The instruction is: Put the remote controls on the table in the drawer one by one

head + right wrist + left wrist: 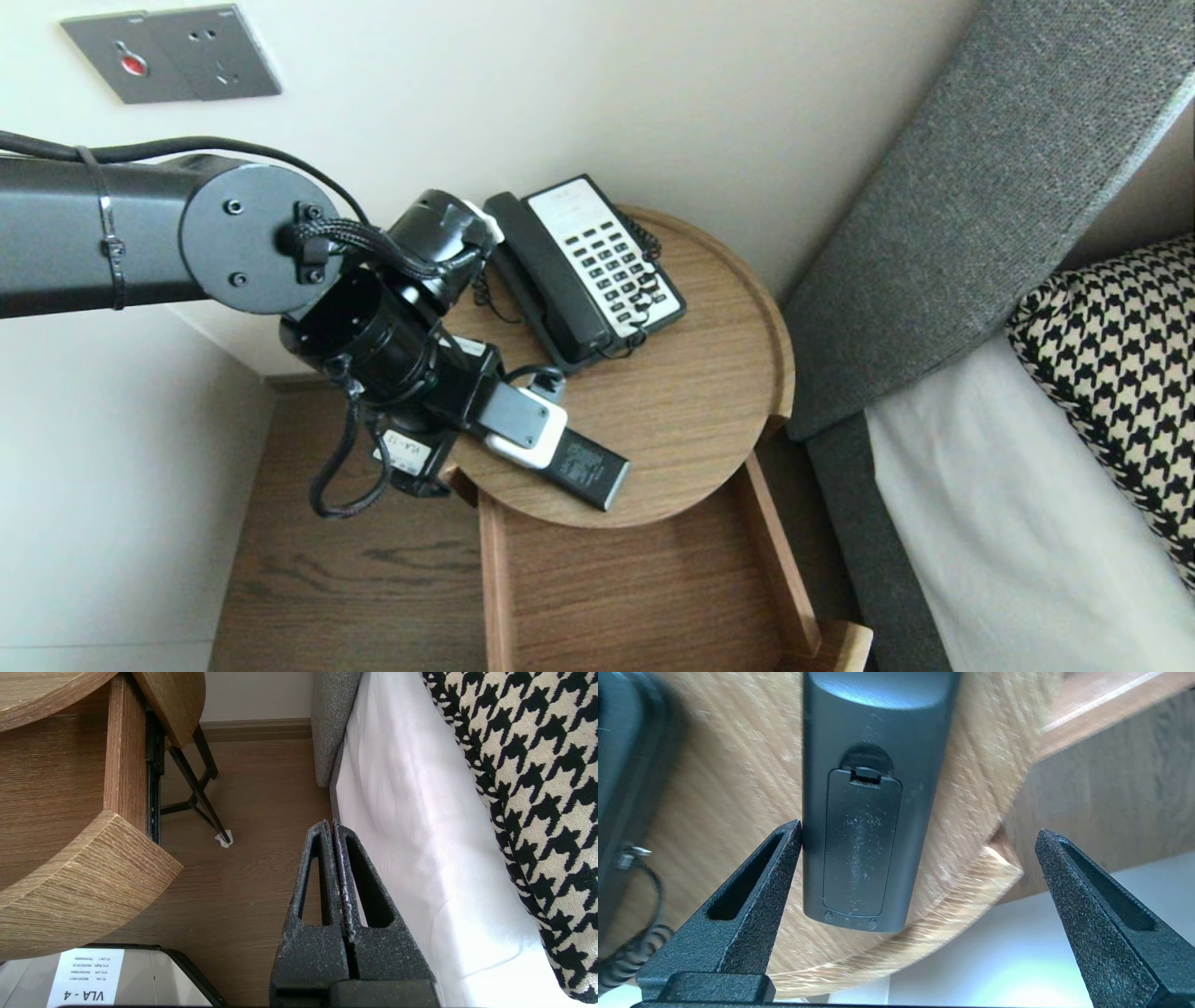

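Two items on rimmed tabletop [695,401]: remote [590,472], telephone [597,266]

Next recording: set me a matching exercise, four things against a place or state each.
Things: 1 remote control; 2 telephone; 3 left gripper; 4 right gripper.
States: a fingers shut, beside the bed; b fingers open wide; c battery cover up, at the round table's edge; d at the table's back.
Pairs: 1-c; 2-d; 3-b; 4-a.

Round wooden side table [695,401], black corded telephone [583,271] on top, dark remote [590,472] face down, near the telephone.
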Controlling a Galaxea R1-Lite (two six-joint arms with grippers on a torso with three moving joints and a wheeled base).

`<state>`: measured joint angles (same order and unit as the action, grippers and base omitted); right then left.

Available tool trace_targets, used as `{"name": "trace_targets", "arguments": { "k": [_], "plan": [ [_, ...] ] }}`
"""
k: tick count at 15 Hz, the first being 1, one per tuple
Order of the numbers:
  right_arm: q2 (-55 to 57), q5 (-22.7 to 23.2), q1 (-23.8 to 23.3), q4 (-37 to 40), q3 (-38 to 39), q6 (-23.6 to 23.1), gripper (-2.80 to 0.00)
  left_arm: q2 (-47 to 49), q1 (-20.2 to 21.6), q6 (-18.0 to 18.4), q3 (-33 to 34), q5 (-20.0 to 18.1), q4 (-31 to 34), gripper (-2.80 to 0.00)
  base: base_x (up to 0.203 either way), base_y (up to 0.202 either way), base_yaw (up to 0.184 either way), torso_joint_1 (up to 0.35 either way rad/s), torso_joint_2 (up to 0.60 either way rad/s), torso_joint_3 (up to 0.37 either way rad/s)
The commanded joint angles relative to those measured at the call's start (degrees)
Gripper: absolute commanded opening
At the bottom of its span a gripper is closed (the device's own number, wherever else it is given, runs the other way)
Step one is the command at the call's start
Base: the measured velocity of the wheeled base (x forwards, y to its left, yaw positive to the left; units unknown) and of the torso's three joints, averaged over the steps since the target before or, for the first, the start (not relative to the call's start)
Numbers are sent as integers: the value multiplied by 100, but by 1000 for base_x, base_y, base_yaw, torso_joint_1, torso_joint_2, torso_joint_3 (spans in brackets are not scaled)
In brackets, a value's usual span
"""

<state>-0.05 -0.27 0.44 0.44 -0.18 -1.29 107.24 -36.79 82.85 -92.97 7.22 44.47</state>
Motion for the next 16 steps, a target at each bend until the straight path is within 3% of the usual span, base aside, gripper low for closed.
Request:
{"name": "trace_targets", "arguments": {
  "k": [1, 8, 16],
  "plan": [
    [-39, 0, 9, 0, 1, -3, -280, -76, -4, 56, 25, 7, 135, 0, 0, 0, 0, 0, 0, 0],
    [-39, 0, 9, 0, 1, -3, -280, -156, -107, 49, 126, -28, 153, 0, 0, 0, 0, 0, 0, 0],
    [-39, 0, 9, 0, 1, -3, -280, 191, -469, -45, -308, 68, -29, 0, 0, 0, 0, 0, 0, 0]
  ]
}}
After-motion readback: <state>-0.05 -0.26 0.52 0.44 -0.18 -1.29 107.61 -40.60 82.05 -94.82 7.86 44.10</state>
